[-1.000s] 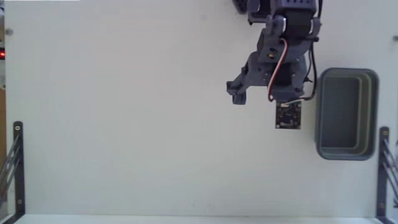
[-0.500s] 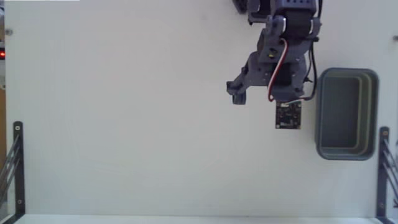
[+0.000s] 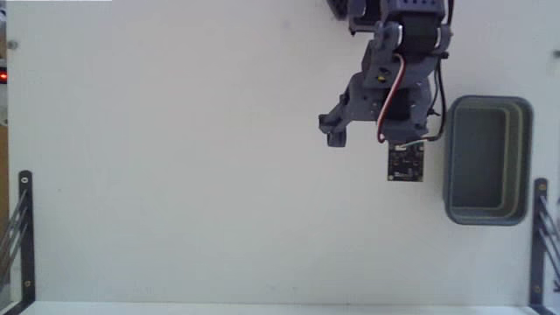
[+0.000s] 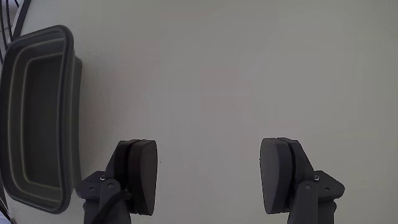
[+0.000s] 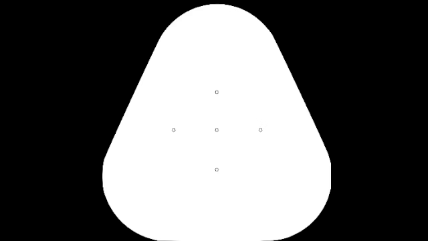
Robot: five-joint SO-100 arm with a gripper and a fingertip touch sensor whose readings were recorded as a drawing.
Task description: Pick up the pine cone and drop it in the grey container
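The pine cone shows in neither view. The grey container [image 3: 488, 102] stands at the right of the white table in the fixed view, its dark inside bare. In the wrist view the grey container [image 4: 69, 124] lies along the left edge. My gripper [image 3: 374, 133] hangs over the table just left of the container in the fixed view, under the grey arm that reaches in from the top. The wrist view shows my gripper [image 4: 214, 177] open, its two dark fingers [image 4: 140, 177] wide apart with only bare table between them.
Black metal brackets stand at the table's left edge [image 3: 24, 236] and right edge [image 3: 539, 236]. A small red light [image 3: 3, 77] glows at the far left. Dark cables [image 4: 15, 15] cross the wrist view's top left corner.
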